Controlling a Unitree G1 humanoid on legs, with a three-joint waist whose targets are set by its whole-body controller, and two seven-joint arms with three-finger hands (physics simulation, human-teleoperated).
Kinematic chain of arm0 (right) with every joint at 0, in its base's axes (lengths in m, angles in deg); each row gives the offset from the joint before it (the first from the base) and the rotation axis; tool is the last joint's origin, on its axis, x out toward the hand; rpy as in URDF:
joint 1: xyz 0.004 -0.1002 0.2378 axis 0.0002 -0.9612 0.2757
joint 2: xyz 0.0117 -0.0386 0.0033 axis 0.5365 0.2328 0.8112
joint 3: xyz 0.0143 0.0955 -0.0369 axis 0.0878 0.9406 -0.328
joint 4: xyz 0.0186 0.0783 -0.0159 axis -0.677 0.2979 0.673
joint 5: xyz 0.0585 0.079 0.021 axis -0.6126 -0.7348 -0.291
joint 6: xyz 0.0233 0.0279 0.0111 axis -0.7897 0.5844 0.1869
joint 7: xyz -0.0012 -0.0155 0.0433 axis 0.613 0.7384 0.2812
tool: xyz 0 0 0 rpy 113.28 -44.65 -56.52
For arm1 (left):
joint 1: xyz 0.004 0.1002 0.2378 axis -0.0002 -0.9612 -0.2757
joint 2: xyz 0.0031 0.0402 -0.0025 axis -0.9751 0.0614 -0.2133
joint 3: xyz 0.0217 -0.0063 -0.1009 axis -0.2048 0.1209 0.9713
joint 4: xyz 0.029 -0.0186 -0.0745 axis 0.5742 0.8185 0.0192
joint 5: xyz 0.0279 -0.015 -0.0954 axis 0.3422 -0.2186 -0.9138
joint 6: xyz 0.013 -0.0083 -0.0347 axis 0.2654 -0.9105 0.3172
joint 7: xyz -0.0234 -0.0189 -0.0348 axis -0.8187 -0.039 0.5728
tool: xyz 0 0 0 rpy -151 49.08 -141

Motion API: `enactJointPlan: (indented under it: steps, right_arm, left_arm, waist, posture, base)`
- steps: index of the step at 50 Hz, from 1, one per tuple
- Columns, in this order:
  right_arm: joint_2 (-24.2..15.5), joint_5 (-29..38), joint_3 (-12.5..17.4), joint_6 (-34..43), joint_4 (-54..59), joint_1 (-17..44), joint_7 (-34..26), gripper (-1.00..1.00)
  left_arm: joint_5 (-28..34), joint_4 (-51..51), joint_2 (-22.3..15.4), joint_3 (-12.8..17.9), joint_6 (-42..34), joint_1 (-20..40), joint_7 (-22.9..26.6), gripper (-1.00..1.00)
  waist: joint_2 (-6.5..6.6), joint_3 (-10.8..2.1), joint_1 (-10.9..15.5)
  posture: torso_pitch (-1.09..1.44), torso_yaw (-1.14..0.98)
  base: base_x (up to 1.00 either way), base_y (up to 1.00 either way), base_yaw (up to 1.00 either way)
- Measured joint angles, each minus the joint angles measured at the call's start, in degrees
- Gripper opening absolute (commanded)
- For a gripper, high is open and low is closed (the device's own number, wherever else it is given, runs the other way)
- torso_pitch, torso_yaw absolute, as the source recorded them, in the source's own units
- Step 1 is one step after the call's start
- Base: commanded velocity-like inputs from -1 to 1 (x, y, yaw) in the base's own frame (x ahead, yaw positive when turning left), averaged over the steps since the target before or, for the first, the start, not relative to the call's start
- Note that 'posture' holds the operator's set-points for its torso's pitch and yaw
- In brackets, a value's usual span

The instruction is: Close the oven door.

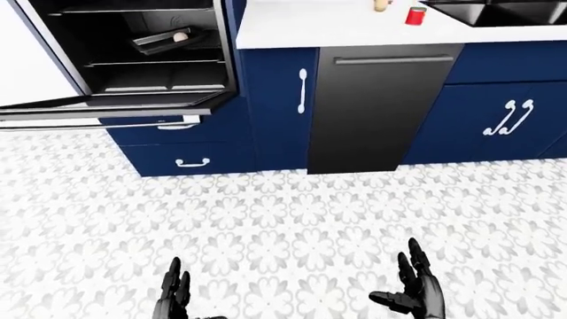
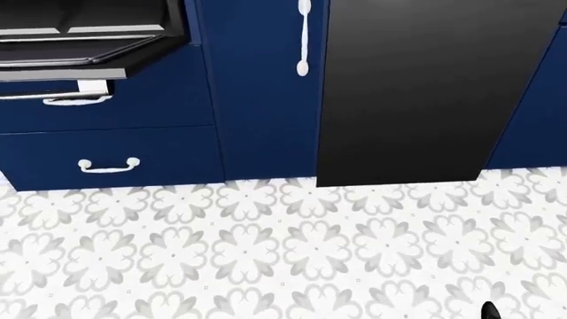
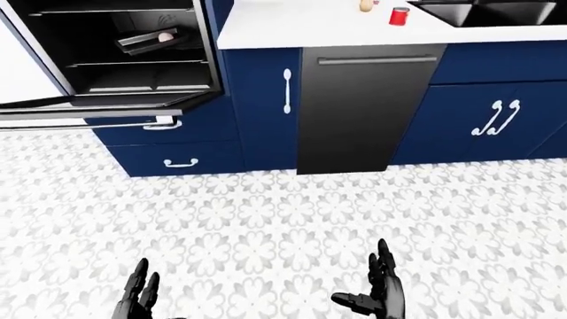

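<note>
The oven [image 1: 133, 50] stands open at the top left of the left-eye view, its dark cavity with racks and a tray [image 1: 164, 41] showing. Its door [image 1: 98, 109] hangs down flat, with a long handle bar [image 1: 88, 126] along its near edge. The door's edge also shows at the top left of the head view [image 2: 80, 66]. My left hand [image 1: 173, 296] and right hand [image 1: 412, 289] are low in the view, over the floor, fingers spread and empty, far from the door.
Blue cabinets with white handles [image 1: 302, 91] and a black dishwasher [image 1: 377, 106] line the wall. A drawer [image 1: 191, 161] sits under the oven. The white counter [image 1: 337, 26] holds a red can [image 1: 415, 15] beside a black sink [image 1: 496, 12]. Patterned tile floor [image 1: 292, 226] lies between.
</note>
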Motion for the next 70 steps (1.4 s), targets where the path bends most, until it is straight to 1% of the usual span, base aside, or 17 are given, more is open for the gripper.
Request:
enactJointPlan:
  steps: [5,9,11,15,19,22,26,39,41,44,46,50,53,59,65,68,70]
  right_arm:
    - [0.8,0.7,-0.6,0.3,0.2,0.0,-0.3,1.00]
    - [0.6,0.8,-0.4,0.6,0.3,0.0,-0.4,1.00]
    - [-0.2,0.5,0.1,0.8,0.3,0.0,-0.1,1.00]
    - [-0.3,-0.1,0.3,0.7,0.5,-0.4,0.4,1.00]
    - [-0.2,0.1,0.1,0.4,-0.2,0.2,0.2,1.00]
    - [-0.1,0.2,0.0,0.3,-0.2,0.2,-0.1,1.00]
    - [1.5,1.0,-1.0,0.9,0.6,0.0,-0.6,1.00]
    - [0.6,0.9,-0.5,0.4,0.1,0.1,-0.2,1.00]
    - [0.1,0.9,-0.2,0.7,0.2,0.0,-0.1,1.00]
    - [0.0,0.7,0.0,0.8,0.6,-0.4,0.2,1.00]
    - [0.0,0.7,0.0,0.8,0.5,-0.4,0.2,1.00]
    - [0.0,0.8,-0.1,0.6,0.1,-0.1,0.1,1.00]
    - [0.1,0.8,-0.1,0.6,0.1,0.0,0.1,1.00]
    - [1.1,1.8,-0.9,1.3,0.6,-0.2,-0.5,1.00]
    - [0.4,1.2,-0.3,0.7,0.1,-0.1,0.0,1.00]
    - [0.6,1.2,-0.5,0.5,0.0,0.0,0.0,1.00]
    - [0.0,1.2,-0.3,0.8,0.1,0.0,0.1,1.00]
  left_arm:
    - [-0.3,0.1,-0.9,0.8,0.3,-0.5,-0.7,1.00]
    - [-0.4,0.0,-0.7,0.8,0.4,-0.4,-0.7,1.00]
    - [-0.1,0.0,0.2,0.3,0.3,-0.3,-0.5,1.00]
    - [0.7,0.5,0.4,-0.1,-0.2,-0.5,0.0,1.00]
    - [0.6,0.1,-0.1,0.3,0.0,-0.3,0.0,1.00]
    - [0.4,0.0,-0.4,0.4,0.3,-0.4,-0.1,1.00]
    - [0.2,0.1,-1.2,0.9,0.0,-0.7,-1.0,1.00]
    - [1.0,0.1,-0.8,0.5,0.2,-0.6,-1.0,1.00]
    - [1.1,0.2,-0.1,0.3,0.1,-0.5,-0.9,1.00]
    - [1.6,0.5,0.2,-0.1,-0.1,-0.7,-0.6,1.00]
    - [1.6,0.4,0.0,0.0,-0.1,-0.6,-0.6,1.00]
    - [1.3,0.0,-0.3,0.3,0.2,-0.4,-0.7,1.00]
    - [1.2,0.0,-0.6,0.4,0.4,-0.4,-0.7,1.00]
    - [0.5,0.2,-1.1,0.9,0.1,-0.8,-1.0,1.00]
    - [0.6,0.1,-0.8,0.7,0.1,-0.6,-0.8,1.00]
    - [0.6,0.1,-0.9,0.7,0.1,-0.6,-0.7,1.00]
    - [0.6,0.2,-0.1,0.5,-0.1,-0.4,-0.7,1.00]
  waist:
    - [-1.39,0.28,0.4]
    - [-4.86,0.75,-0.1]
    - [-3.39,1.30,-0.9]
    - [-4.42,0.15,-1.0]
    - [-1.62,0.77,-0.7]
    - [2.57,0.25,-0.3]
    - [1.99,0.46,0.9]
    - [-6.77,0.44,-0.2]
    - [-5.17,0.77,-0.8]
    - [-5.12,0.09,-0.9]
    - [-4.15,0.32,-0.7]
    - [-0.78,0.89,-0.7]
    - [2.58,0.40,-0.4]
    - [0.52,0.78,0.4]
    - [-3.62,0.93,0.2]
    - [-6.52,0.53,0.2]
    - [-5.28,0.76,-0.7]
  posture:
    - [0.00,0.00]
    - [0.00,0.00]
    - [0.00,0.00]
    - [0.00,0.00]
    - [0.00,0.00]
    - [0.00,0.00]
    - [0.00,0.00]
    - [0.00,0.00]
    - [0.00,0.00]
    - [0.00,0.00]
    - [0.00,0.00]
    - [0.00,0.00]
    - [0.00,0.00]
    - [0.00,0.00]
    - [0.00,0.00]
    - [0.00,0.00]
    - [0.00,0.00]
  base:
    - [0.00,0.19,0.00]
    - [0.00,0.27,0.00]
    - [0.00,0.27,0.00]
    - [0.00,0.27,0.00]
    - [0.00,0.27,0.00]
    - [0.00,0.27,0.00]
    - [0.00,0.26,0.00]
    - [0.00,0.24,0.00]
    - [0.02,0.20,0.00]
    - [0.04,0.20,0.00]
    - [0.06,0.20,0.00]
    - [0.05,0.21,0.00]
    - [0.05,0.21,0.00]
    - [0.05,0.20,0.00]
    - [0.05,0.20,0.00]
    - [0.05,0.20,0.00]
    - [0.05,0.20,0.00]
